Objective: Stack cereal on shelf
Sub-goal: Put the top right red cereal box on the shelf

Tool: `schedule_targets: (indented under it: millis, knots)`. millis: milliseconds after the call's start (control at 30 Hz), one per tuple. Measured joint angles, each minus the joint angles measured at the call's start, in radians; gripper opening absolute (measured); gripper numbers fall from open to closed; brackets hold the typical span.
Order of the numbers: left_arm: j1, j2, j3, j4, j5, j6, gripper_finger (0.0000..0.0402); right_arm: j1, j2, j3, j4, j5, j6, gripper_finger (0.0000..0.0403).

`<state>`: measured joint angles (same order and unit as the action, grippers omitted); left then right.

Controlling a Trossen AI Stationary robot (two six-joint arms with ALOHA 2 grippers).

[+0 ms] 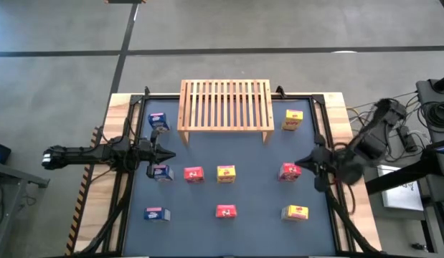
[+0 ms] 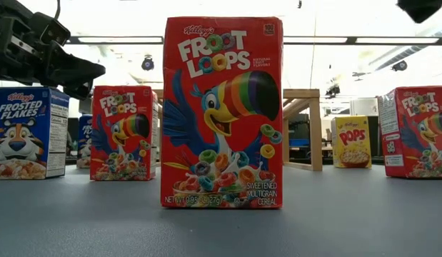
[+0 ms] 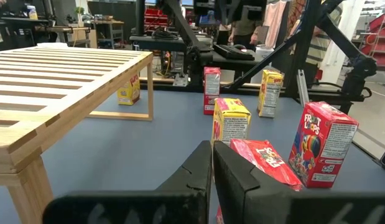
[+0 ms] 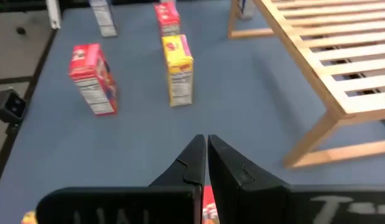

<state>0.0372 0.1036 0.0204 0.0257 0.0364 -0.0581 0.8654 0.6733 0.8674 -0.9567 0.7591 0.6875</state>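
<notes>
The wooden slatted shelf stands at the far middle of the table. Nine small cereal boxes stand upright on the blue mat: blue ones at the left, red, yellow and red in the middle, yellow, red and yellow at the right. My left gripper is shut and empty, between the two farther blue boxes, pointing right. My right gripper is shut and empty, held above the right red box.
A black frame runs along the mat's edges. Open mat lies between the shelf and the middle row of boxes. Cables and equipment lie past the table's right edge. In the low view a red box stands close in front.
</notes>
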Motion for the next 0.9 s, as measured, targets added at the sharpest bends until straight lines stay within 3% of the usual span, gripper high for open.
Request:
schedule_targets:
  millis: [100,200,500,633,900]
  knots:
    - [0.000,0.000,0.000,0.000,0.000,0.000,0.0000,0.126,0.003,-0.029,-0.002,0.113,0.062,0.0009]
    - [0.000,0.000,0.000,0.000,0.000,0.000,0.0000,0.207,0.007,-0.041,-0.006,0.154,0.122,0.0009]
    - [0.000,0.000,0.000,0.000,0.000,0.000,0.0000,0.241,0.012,-0.098,-0.010,0.176,0.211,0.0020]
    - [0.000,0.000,0.000,0.000,0.000,0.000,0.0000,0.241,0.016,-0.112,-0.020,0.135,0.222,0.0055]
    - [0.000,0.000,0.000,0.000,0.000,0.000,0.0000,0.241,0.015,-0.175,-0.057,0.132,0.291,0.0166]
